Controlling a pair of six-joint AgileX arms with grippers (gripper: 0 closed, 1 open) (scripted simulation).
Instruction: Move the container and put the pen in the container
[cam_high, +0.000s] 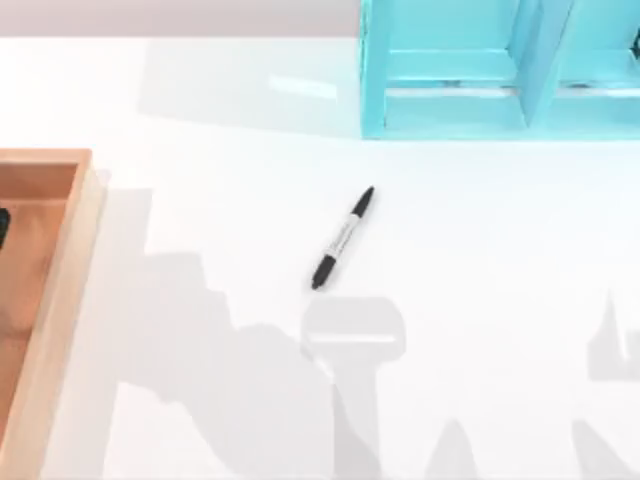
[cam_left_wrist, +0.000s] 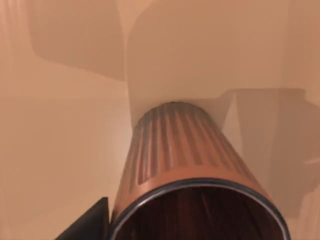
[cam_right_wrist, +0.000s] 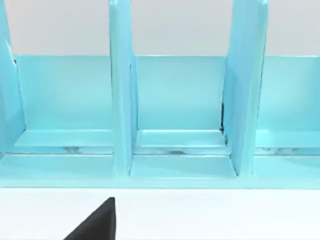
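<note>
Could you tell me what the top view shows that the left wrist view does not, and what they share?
The top view alone shows the pen lying on the white table, the turquoise shelf at the far edge and the orange-wood tray at the left. The left wrist view alone shows the container close up, ribbed, with a dark inside, beside a black finger. They seem to share a warm orange tone.

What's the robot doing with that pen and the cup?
The pen lies untouched on the white table, near the middle, in front of the turquoise shelf. The left wrist view looks down at the container, close up against a plain, warm-toned surface. The right wrist camera faces the shelf. The pen isn't in the container yet.
</note>
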